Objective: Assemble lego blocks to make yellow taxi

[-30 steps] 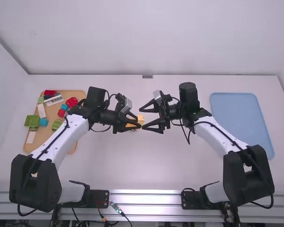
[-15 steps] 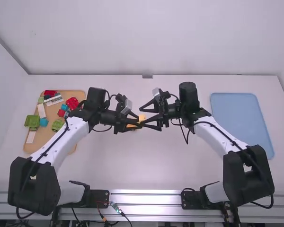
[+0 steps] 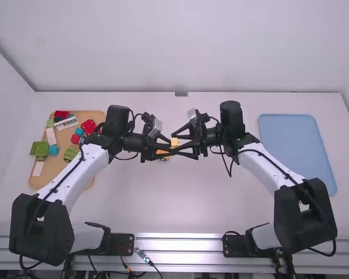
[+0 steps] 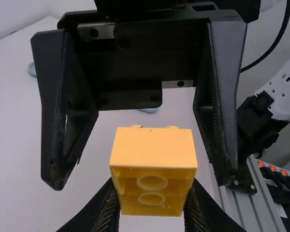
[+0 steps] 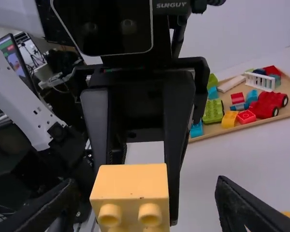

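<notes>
My left gripper (image 3: 172,149) in the high view meets my right gripper (image 3: 179,145) near the table's middle, their fingers overlapping. A yellow block (image 3: 174,142) shows between them. From the left wrist, my left gripper (image 4: 152,205) is shut on this yellow block (image 4: 153,152), and the open right gripper (image 4: 142,159) straddles it. In the right wrist view my right gripper (image 5: 142,210) has its fingers wide apart, with the yellow block (image 5: 131,183) between them, nearer one finger. Another yellow-orange piece (image 3: 162,153) lies below the left gripper; its shape is partly hidden.
On the left, a wooden tray (image 3: 92,116) holds several red, green, blue and white pieces, with a green piece (image 3: 39,149) at its left side. A blue tray (image 3: 296,148) lies on the right. Both forearms stand close together around the middle.
My left gripper and its block have shifted slightly right, in between the right gripper's fingers. The right gripper has moved only a little and stays open.
</notes>
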Tool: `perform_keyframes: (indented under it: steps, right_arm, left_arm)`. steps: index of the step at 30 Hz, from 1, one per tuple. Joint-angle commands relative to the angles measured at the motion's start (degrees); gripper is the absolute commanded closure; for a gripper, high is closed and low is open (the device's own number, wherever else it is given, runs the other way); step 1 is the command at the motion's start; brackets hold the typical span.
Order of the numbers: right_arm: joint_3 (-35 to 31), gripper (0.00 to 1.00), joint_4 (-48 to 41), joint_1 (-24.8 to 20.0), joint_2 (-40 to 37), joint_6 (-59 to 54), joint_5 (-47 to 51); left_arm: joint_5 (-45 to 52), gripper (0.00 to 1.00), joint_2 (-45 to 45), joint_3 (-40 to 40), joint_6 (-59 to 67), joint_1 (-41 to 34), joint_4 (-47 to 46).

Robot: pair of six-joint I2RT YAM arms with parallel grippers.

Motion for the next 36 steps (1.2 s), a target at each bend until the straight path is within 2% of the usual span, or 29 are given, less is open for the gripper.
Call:
perform_keyframes:
  steps: [1, 8, 17, 19, 27, 30, 32, 33, 34, 35, 36]
  right_arm:
    - [1.2, 0.28, 0.6, 0.3, 0.4, 0.2, -0.3]
    - [1.2, 0.44, 0.7, 0.3, 0.4, 0.2, -0.4]
    - [1.2, 0.57, 0.7, 0.3, 0.4, 0.2, -0.4]
    - [1.2, 0.66, 0.7, 0.3, 0.4, 0.2, -0.4]
    - [1.2, 0.75, 0.5, 0.3, 0.4, 0.0, -0.2]
    - [1.2, 0.82, 0.5, 0.3, 0.4, -0.3, -0.2]
    - [1.2, 0.82, 0.6, 0.3, 0.4, -0.2, -0.1]
    - [1.2, 0.82, 0.8, 0.3, 0.4, -0.2, -0.2]
    - [1.2, 0.83, 1.0, 0.3, 0.4, 0.1, -0.1]
    - [1.2, 0.82, 1.0, 0.3, 0.4, 0.3, 0.0]
    - [1.3, 0.82, 1.0, 0.3, 0.4, 1.2, 0.8]
  left_arm:
    - [2.0, 0.98, -1.4, -0.3, 0.0, -0.7, 0.0]
    - [2.0, 0.98, -1.4, -0.3, 0.1, -0.9, 0.0]
    - [2.0, 0.98, -1.4, -0.3, 0.4, -0.8, 0.0]
    - [2.0, 0.98, -1.4, -0.3, 0.4, -1.1, 0.0]
    - [1.8, 0.94, -1.4, -0.3, 0.4, -0.8, 0.5]
    - [2.0, 0.81, -1.4, -0.3, 0.4, -0.6, 0.5]
    - [2.0, 0.63, -1.4, -0.3, 0.4, -0.7, 0.5]
    - [2.0, 0.57, -1.4, -0.3, 0.4, -0.6, 0.5]
    - [1.8, 0.31, -1.4, -0.3, 0.4, -0.6, 0.5]
    - [1.6, 0.2, -1.4, -0.3, 0.4, -0.6, 0.5]
    - [0.9, 0.01, -1.4, -0.3, 0.4, -0.7, 0.5]
